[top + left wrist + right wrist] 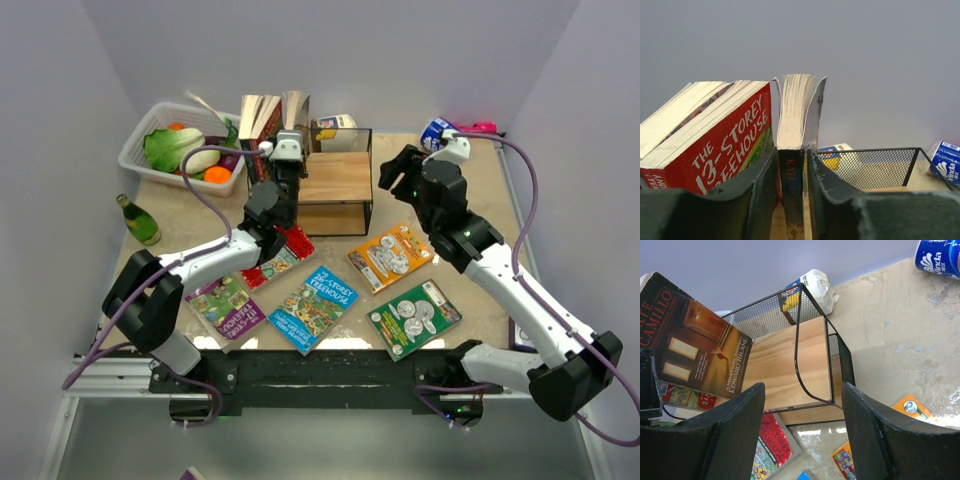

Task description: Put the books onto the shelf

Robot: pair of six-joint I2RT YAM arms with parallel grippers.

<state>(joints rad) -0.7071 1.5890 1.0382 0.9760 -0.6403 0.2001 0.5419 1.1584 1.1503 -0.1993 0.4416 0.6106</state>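
The shelf (336,180) stands mid-table, a black frame with a light wooden board (790,360). At its left end a red book (725,145) leans with others (258,115). Beside it a dark-spined book (791,185) stands upright on the wood. My left gripper (792,160) (288,148) straddles its spine, open, with a thin gap at the right finger. My right gripper (804,395) (395,170) hangs open and empty over the shelf's right front corner. Flat on the table lie purple (228,305), red (280,255), blue (315,305), orange (392,255) and green (415,317) books.
A white basket (135,160) of vegetables sits at the back left, with a green bottle (138,220) in front of it. Behind the shelf is a white carton (335,125), and a blue can (436,130) lies at the back right.
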